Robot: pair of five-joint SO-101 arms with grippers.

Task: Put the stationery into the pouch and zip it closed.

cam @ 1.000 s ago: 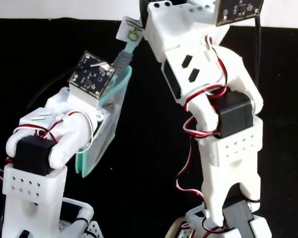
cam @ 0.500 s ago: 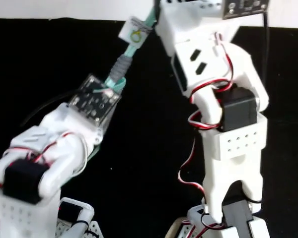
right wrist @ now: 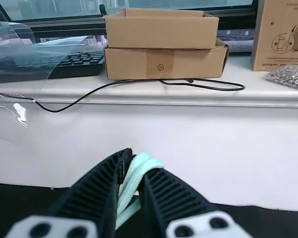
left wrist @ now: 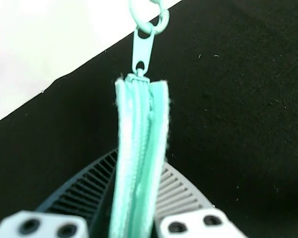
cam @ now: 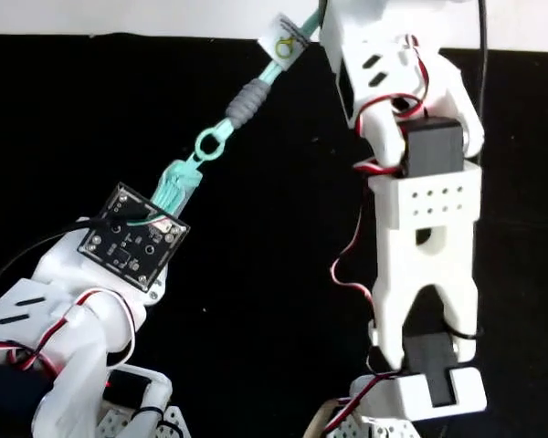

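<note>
Left pincer point(left wrist: 137, 171) is clamping narrow on the pouch point(left wrist: 139, 114), its zip edge standing up between the jaws. Right pincer point(right wrist: 135, 166) is pinching the mint cord point(right wrist: 145, 161) that is running to the zip pull point(left wrist: 140, 52). Pouch is held in the left pincer over the black tabletop point(cam: 256, 274), with the cord stretching taut from it to the right one.

Zipping step, seemingly near its finish: the slider is sitting at the pouch's end and the teeth are looking shut. Next move is probably calling for a last straight tug along the zip line against a firm left grip. Contents: cannot tell.
</note>
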